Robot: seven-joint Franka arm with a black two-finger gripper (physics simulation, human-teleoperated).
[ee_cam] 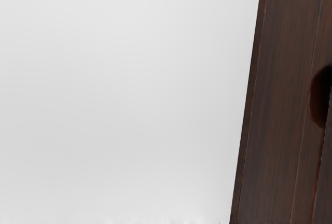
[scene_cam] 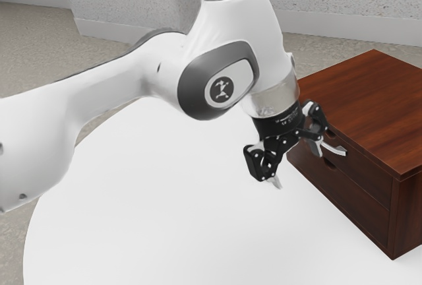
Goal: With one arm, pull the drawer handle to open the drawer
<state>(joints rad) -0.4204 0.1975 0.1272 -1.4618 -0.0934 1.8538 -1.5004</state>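
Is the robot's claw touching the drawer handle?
Cannot tell. In the exterior view one finger of the open gripper overlaps the end of the drawer handle, hiding whether they meet.

Light is bright and diffuse. On the cabinet [scene_cam: 372, 94], the top is lit brighter than front and side. The table [scene_cam: 165, 219] beside it reads flat white. Soft sheen sits on the arm [scene_cam: 224, 28] above the cabinet.

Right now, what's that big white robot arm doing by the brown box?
The robot arm is at a wooden cabinet on the white table. Its fingers are open, right beside the silver handle of the top drawer, not gripping it. The drawer looks shut.
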